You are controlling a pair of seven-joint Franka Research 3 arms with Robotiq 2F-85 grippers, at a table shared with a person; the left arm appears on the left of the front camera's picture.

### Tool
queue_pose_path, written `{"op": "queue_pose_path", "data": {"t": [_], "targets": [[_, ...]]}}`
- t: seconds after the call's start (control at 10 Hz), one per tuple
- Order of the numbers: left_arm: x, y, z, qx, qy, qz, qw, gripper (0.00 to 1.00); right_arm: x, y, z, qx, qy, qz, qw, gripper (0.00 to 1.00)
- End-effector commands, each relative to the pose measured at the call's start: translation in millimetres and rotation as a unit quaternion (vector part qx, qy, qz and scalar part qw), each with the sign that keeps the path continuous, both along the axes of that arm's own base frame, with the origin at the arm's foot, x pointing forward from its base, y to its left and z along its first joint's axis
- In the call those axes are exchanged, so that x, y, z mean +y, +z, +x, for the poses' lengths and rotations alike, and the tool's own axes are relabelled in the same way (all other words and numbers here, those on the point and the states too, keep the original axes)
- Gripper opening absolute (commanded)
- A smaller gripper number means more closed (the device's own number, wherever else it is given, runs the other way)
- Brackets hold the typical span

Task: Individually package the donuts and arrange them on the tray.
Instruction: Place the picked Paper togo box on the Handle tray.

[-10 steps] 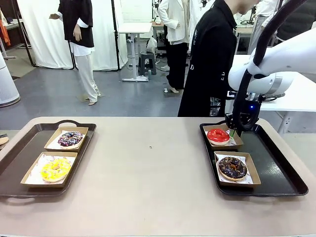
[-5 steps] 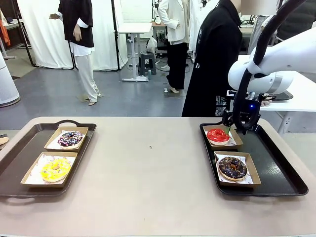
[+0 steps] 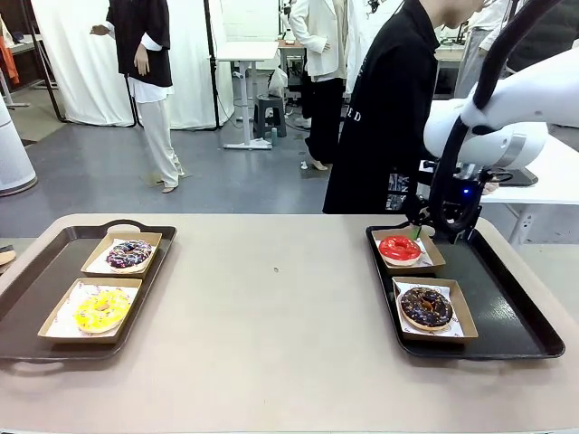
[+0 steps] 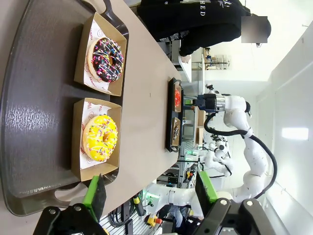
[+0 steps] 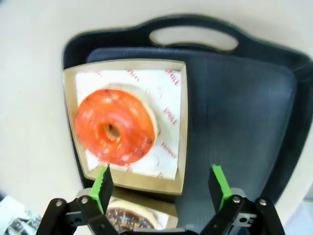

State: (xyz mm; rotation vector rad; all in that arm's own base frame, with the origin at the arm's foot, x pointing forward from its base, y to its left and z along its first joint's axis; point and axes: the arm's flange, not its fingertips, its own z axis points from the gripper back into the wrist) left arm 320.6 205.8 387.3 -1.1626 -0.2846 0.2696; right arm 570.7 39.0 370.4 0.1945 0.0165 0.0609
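Each of the donuts lies in its own shallow brown box. On the right tray (image 3: 507, 307) are the red donut (image 3: 399, 247) and the chocolate donut (image 3: 426, 306). My right gripper (image 3: 436, 233) hangs open just above that tray's far end, beside the red donut's box. From the right wrist, the red donut (image 5: 115, 126) lies ahead and left of the open right gripper (image 5: 160, 186), which holds nothing. The left tray (image 3: 27, 298) carries the sprinkled donut (image 3: 129, 253) and the yellow donut (image 3: 101, 309). My left gripper (image 4: 150, 193) is open beside the left tray.
A person in a black coat (image 3: 384, 117) stands at the table's far side, behind the right tray. The beige table (image 3: 280, 307) stretches bare between the two trays. Other people stand farther back in the room.
My right gripper has opened and risen a little from the red donut's box edge. The person in black has shifted slightly. The donuts and boxes have not moved.
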Motion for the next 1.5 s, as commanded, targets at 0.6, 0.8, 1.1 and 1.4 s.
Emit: {"op": "queue_pose_path", "data": {"t": [0.6, 0.8, 1.1, 1.4], "targets": [[0.4, 0.7, -2.0, -0.002, 0.000, -0.004, 1.000, 0.96, -197.6, 40.7, -156.0, -0.103, 0.036, 0.358, 0.927, 1.00], [0.4, 0.7, -2.0, -0.002, 0.000, -0.004, 1.000, 0.96, -228.0, 29.5, -148.6, -0.112, 0.050, 0.428, 0.896, 1.00], [0.4, 0.7, -2.0, -0.002, 0.000, -0.004, 1.000, 0.96, -258.8, 18.8, -135.9, -0.089, 0.057, 0.478, 0.872, 1.00], [0.4, 0.7, -2.0, -0.002, 0.000, -0.004, 1.000, 0.96, -278.2, 7.8, -136.4, -0.096, 0.012, 0.524, 0.846, 1.00]]}}
